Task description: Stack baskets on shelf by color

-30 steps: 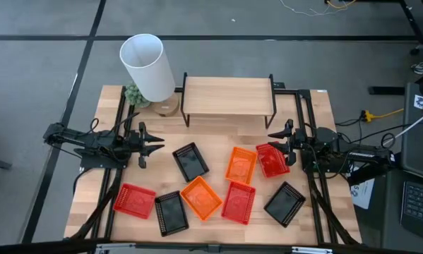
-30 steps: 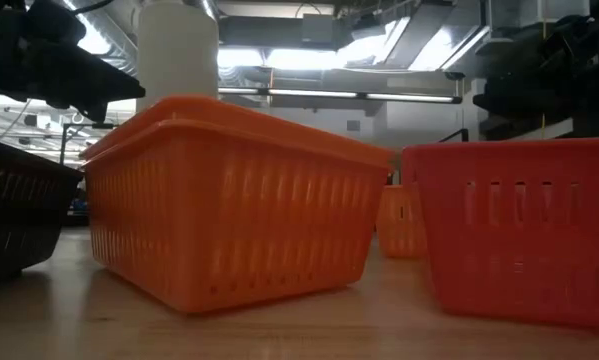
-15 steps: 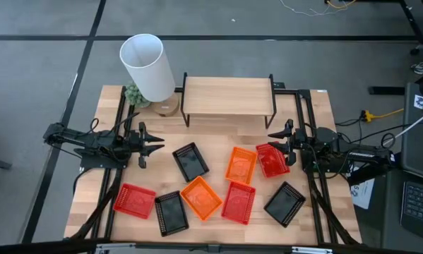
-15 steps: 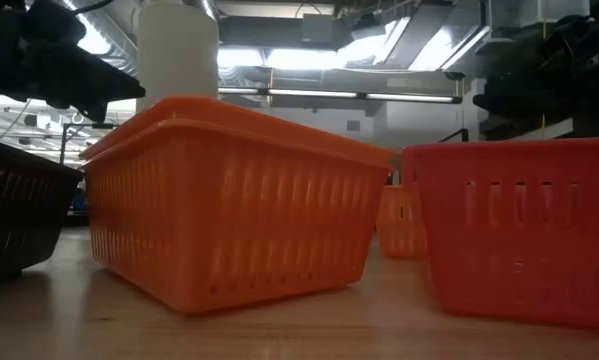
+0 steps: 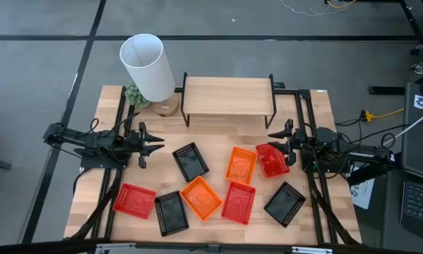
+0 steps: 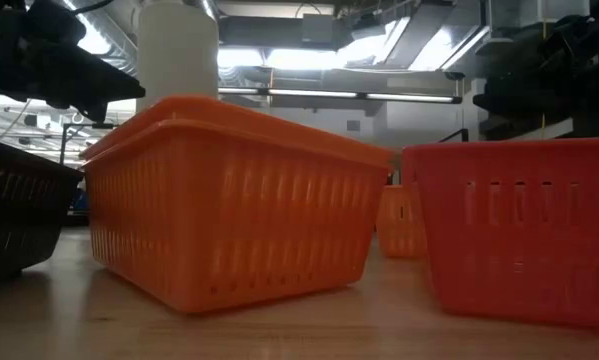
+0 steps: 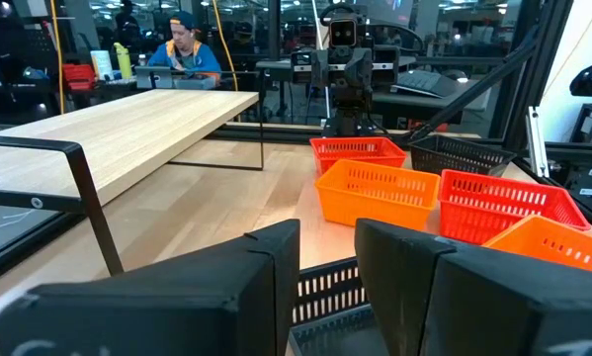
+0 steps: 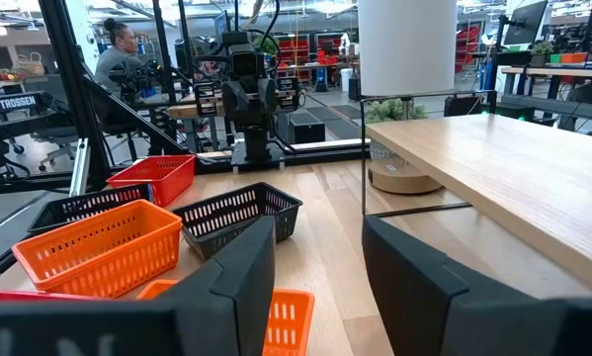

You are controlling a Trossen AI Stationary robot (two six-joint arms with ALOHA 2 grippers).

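Several baskets lie scattered on the near half of the table: black ones (image 5: 190,161) (image 5: 171,212) (image 5: 284,203), orange ones (image 5: 241,164) (image 5: 200,198), red ones (image 5: 272,159) (image 5: 134,201) (image 5: 239,202). The low view shows the near orange basket (image 6: 229,200) as two nested. The shelf (image 5: 229,95) stands bare at the far edge on thin black legs. My left gripper (image 5: 157,146) is open at the table's left, fingers pointing toward the black basket (image 7: 325,297). My right gripper (image 5: 275,141) is open at the right, just beside the far red basket.
A tall white cylinder (image 5: 147,67) stands left of the shelf, with a small plant and a wooden disc (image 8: 399,176) at its foot. Black frame rails run along both sides of the table. Bare tabletop lies between the shelf and the baskets. People sit in the room beyond.
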